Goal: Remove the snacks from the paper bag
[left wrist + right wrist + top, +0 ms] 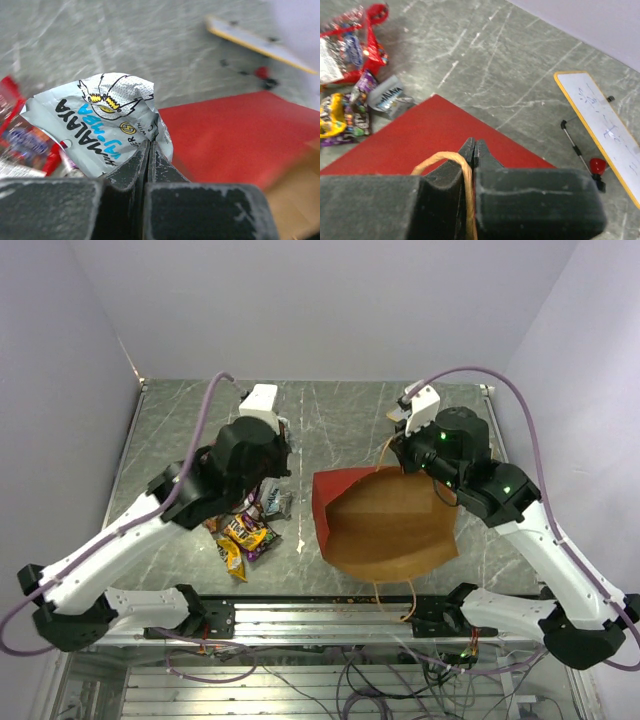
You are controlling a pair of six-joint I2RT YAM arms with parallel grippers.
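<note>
The brown paper bag [395,525] lies on its side with a red side panel [325,502] facing left. My left gripper [148,145] is shut on the edge of a silver-blue packet [100,120], just left of the red panel [235,135]. In the top view its fingers are hidden under the wrist. My right gripper [475,145] is shut on the bag's tan loop handle [445,159] above the red panel [420,135]; it also shows in the top view [402,452]. Loose snacks lie left of the bag: a red chip bag [350,45], yellow-orange [335,115] and purple [365,80] wrappers, and a silver-blue packet [387,95].
The snack pile [245,535] sits under the left arm. A flat white board with a yellow edge [600,130] and a red-tipped stick [580,150] lie on the grey marbled table [340,430] to the right. The bag's second handle [400,600] hangs over the front rail.
</note>
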